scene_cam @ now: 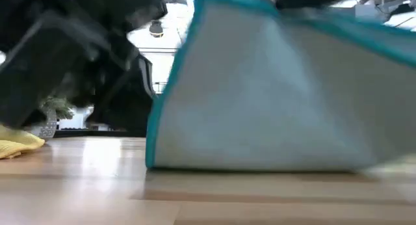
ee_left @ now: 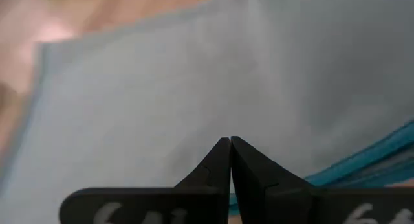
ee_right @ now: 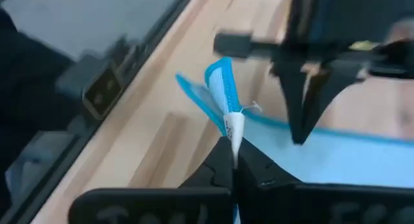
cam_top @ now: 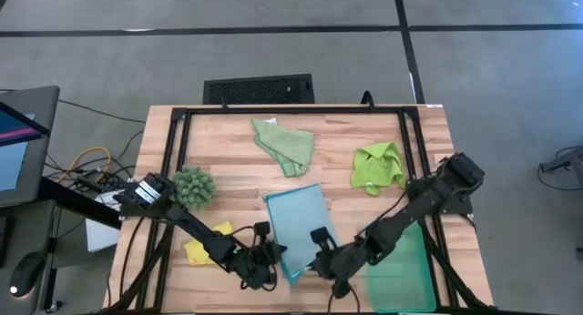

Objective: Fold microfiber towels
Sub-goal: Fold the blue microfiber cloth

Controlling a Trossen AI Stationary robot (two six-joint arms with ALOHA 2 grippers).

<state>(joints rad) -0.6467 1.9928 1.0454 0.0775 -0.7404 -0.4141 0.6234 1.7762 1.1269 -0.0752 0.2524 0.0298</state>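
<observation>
Though lifted, blue towel (cam_top: 298,226) (pinched) in right gripper only

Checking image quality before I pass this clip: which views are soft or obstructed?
High view: sharp, evenly lit, all four towels readable. Low view: the light blue towel sits close to the lens and fills most of the frame, blurred; a dark arm on the picture's left is smeared. Left wrist view: blue cloth out of focus, only the dark fingers crisp. Right wrist view: pinched towel corner sharp, background soft.
</observation>
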